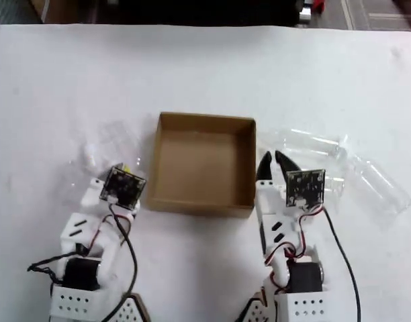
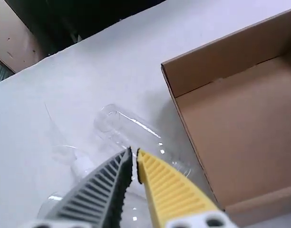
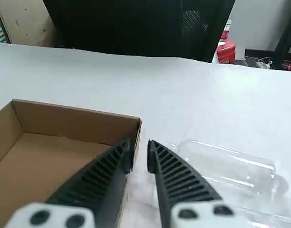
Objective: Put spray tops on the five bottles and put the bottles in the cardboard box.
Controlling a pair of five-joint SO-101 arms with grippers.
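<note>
The open cardboard box (image 1: 204, 163) stands at mid table, with nothing inside it. Left of it lie clear plastic bottles (image 1: 111, 142), faint against the white table. My left gripper (image 1: 129, 168) hangs over them by the box's left wall, its grey and yellow fingers shut on nothing just above one lying bottle (image 2: 136, 130). More clear bottles (image 1: 309, 144) lie to the right of the box, one farther out (image 1: 379, 186). My right gripper (image 1: 272, 159) sits at the box's right wall, its black fingers a little open, with a bottle (image 3: 226, 166) just beyond them.
The table (image 1: 205, 67) is covered in white as far as its back edge, and a dark room lies behind it. Both arm bases stand at the front edge. The box wall (image 3: 74, 123) rises close beside my right gripper.
</note>
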